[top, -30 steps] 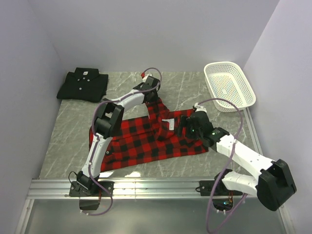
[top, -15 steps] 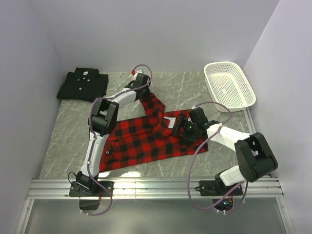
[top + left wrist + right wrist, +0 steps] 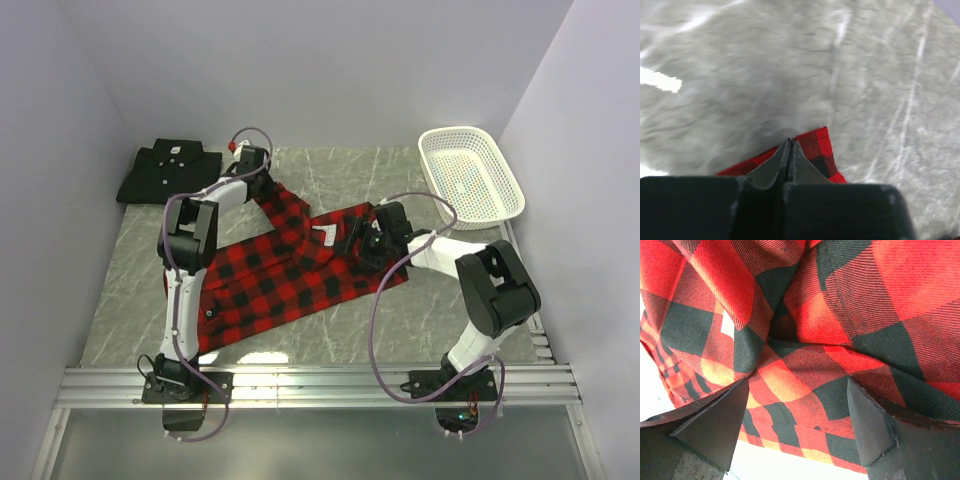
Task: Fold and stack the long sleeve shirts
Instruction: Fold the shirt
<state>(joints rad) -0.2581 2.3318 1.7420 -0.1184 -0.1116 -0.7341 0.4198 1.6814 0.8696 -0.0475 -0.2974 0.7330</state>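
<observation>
The red-and-black plaid shirt (image 3: 270,285) lies spread in a slanted band across the middle of the table. My left gripper (image 3: 257,178) is at its far tip, shut on a corner of the plaid shirt (image 3: 816,148), which pokes out past the closed left gripper (image 3: 789,142). My right gripper (image 3: 360,238) sits low over the shirt's right part. In the right wrist view the right gripper (image 3: 795,405) is open, its fingers wide apart with plaid cloth (image 3: 840,330) bunched beneath them. The black shirt (image 3: 170,175) lies folded at the far left corner.
A white mesh basket (image 3: 505,190) stands at the far right by the wall. Bare marble table (image 3: 120,290) shows left of the plaid shirt and in front of it. Walls close the table in on the left, back and right.
My left gripper has pulled the plaid shirt's corner left and back, toward the black shirt, and the whole shirt slid left. My right gripper followed leftward over the cloth.
</observation>
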